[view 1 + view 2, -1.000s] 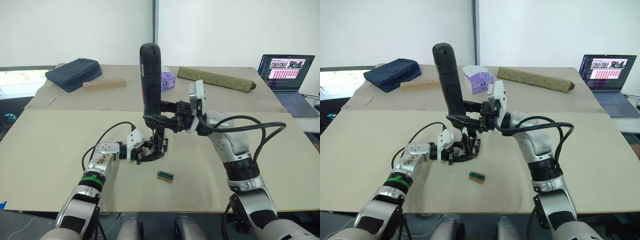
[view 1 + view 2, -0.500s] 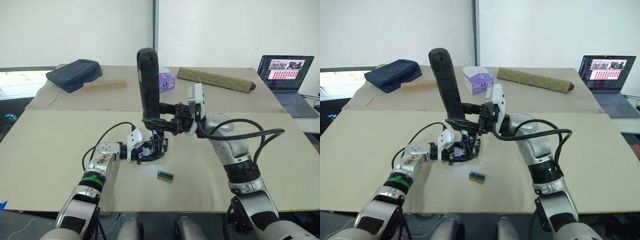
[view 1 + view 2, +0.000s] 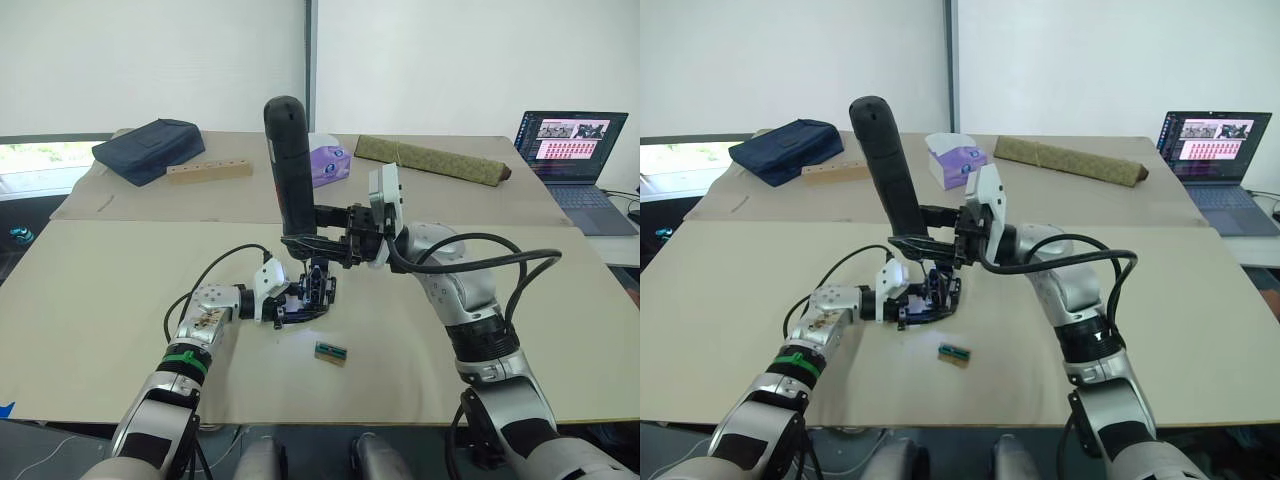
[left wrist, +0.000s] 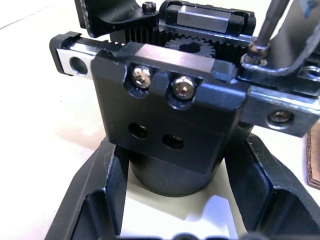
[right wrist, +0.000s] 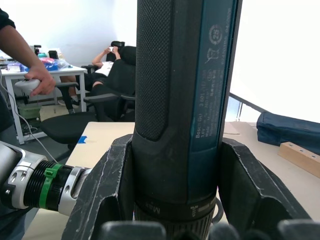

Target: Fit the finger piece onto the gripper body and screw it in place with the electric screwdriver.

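Screwdriver (image 3: 291, 165), the big black electric one, stands almost upright with its fat end on top, squeezed between the fingers of the right gripper (image 3: 318, 237). Its thin metal bit (image 4: 266, 26) pokes down onto the gripper body (image 4: 172, 120) just under that hand. The left gripper (image 3: 287, 305) hugs the gripper body's round base on the table (image 3: 90, 290). A little green block (image 3: 331, 351) lies just beside the left gripper.

My arms are silver-grey metal with black joints and looping black cables. A green band rings my left forearm (image 3: 180, 357). My left claw (image 3: 285, 306) and right claw (image 3: 318, 243) have white housings and black fingers (image 4: 102, 195), ridged inside.
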Controlling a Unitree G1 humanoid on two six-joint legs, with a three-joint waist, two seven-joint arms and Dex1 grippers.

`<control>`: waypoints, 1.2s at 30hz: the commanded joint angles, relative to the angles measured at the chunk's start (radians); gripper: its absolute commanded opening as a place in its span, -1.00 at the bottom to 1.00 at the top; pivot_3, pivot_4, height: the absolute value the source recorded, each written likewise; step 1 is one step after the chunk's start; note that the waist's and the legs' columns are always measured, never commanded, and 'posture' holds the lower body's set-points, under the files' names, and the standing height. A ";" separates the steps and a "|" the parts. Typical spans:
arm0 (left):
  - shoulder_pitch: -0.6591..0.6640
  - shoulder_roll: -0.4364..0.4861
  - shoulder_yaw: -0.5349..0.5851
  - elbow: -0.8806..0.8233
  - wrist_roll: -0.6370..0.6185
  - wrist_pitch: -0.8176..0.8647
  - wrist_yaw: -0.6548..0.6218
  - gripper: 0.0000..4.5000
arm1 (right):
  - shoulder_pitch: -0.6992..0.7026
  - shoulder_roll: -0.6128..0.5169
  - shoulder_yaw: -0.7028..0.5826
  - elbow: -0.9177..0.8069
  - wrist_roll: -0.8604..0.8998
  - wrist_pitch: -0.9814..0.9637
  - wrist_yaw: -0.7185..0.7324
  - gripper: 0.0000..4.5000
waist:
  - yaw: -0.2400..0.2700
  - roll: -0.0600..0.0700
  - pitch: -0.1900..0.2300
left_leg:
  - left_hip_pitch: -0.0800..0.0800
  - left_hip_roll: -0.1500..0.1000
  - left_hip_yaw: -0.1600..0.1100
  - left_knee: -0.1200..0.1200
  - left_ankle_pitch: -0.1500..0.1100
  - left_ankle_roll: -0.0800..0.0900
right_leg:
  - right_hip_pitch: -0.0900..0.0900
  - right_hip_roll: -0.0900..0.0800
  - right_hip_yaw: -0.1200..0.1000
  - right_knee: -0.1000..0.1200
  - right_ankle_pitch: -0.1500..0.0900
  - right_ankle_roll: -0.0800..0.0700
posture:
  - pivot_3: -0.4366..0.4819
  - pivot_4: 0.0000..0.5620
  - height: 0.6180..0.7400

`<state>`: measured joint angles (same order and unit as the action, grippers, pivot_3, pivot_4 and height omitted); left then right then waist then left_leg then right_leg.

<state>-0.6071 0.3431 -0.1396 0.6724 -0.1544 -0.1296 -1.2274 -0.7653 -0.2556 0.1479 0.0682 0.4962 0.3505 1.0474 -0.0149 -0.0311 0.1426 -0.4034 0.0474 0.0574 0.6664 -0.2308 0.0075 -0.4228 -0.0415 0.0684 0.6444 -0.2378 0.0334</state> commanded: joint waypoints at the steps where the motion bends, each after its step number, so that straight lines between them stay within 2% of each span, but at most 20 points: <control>1: 0.011 0.001 -0.006 -0.016 0.006 0.001 -0.001 0.02 | 0.004 -0.010 0.003 0.038 -0.003 0.049 0.005 -0.15 | 0.000 0.000 0.000 | 0.000 0.000 0.000 0.000 0.000 0.000 | 0.000 0.000 0.000 0.000 0.000 0.000 | -0.05 -0.47 1.00; 14: 0.013 -0.002 -0.019 -0.001 0.023 -0.002 0.005 0.02 | -0.110 0.018 -0.123 -0.003 0.113 0.000 0.049 -0.15 | 0.000 0.000 0.001 | -0.003 0.000 0.000 0.000 0.000 0.000 | -0.002 0.000 0.000 0.000 0.000 0.000 | -0.05 -0.47 1.00; 22: 0.019 -0.002 -0.030 0.010 0.034 0.008 0.016 0.02 | -0.133 0.024 -0.155 -0.032 0.157 -0.024 0.104 -0.15 | 0.002 0.000 0.001 | -0.003 0.000 0.000 0.000 0.000 0.000 | -0.002 0.000 0.000 -0.001 0.000 0.000 | -0.05 -0.47 1.00; 24: 0.025 -0.003 -0.026 0.006 0.026 0.046 0.023 0.47 | -0.143 0.019 -0.166 -0.055 0.176 -0.007 0.102 -0.15 | 0.002 0.000 0.001 | -0.003 0.000 0.000 0.000 0.000 0.000 | -0.002 0.000 0.000 -0.001 0.000 0.000 | -0.05 -0.47 1.00; 27: 0.028 -0.001 -0.012 0.017 0.027 0.028 0.050 0.98 | -0.157 -0.008 -0.185 -0.093 0.211 0.035 0.101 -0.15 | 0.002 0.000 0.001 | -0.003 0.000 -0.001 0.000 0.000 0.000 | -0.002 0.000 0.000 -0.001 0.000 0.000 | -0.05 -0.47 1.00; 32: 0.064 0.036 0.014 -0.020 -0.017 0.053 -0.001 0.98 | -0.143 -0.088 -0.245 -0.172 0.282 0.106 0.073 -0.15 | 0.000 0.000 0.001 | -0.002 0.000 -0.001 0.000 0.000 0.000 | -0.002 0.000 0.000 0.000 0.000 0.000 | -0.05 -0.47 1.00; 36: 0.134 0.116 0.058 -0.094 -0.065 0.043 -0.063 0.98 | -0.037 -0.204 -0.311 -0.242 0.296 0.145 0.046 -0.15 | -0.019 0.000 0.001 | -0.002 0.001 -0.001 -0.002 0.000 0.000 | -0.002 0.000 0.000 -0.001 0.000 0.000 | -0.05 -0.47 1.00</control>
<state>-0.5156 0.4139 -0.1108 0.5791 -0.2039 -0.1036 -1.2589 -0.8263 -0.4264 -0.1024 -0.1252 0.7655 0.4843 1.1064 -0.0334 -0.0310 0.1435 -0.4049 0.0486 0.0566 0.6638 -0.2309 0.0076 -0.4250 -0.0414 0.0680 0.6432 -0.2377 0.0333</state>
